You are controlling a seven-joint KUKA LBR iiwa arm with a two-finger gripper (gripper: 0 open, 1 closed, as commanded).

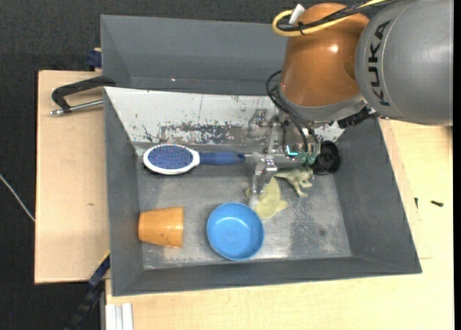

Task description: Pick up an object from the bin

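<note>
The gripper (pixel 261 177) hangs low near the middle of the grey metal bin (pixel 367 206), directly over a pale yellow-green crumpled soft thing (pixel 272 200) on the floor. Apart or together: can't tell. Blue oval hairbrush (pixel 173 158) lies to the left w/ handle pointing at the gripper. Round blue bowl (pixel 234 232) nearby.

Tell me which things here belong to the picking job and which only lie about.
In the job: gripper; pale yellow crumpled thing just under it, mid-bin; grey bin.
Lying about: blue-and-white hairbrush; orange cup on its side; blue bowl; small black thing at the right.
</note>
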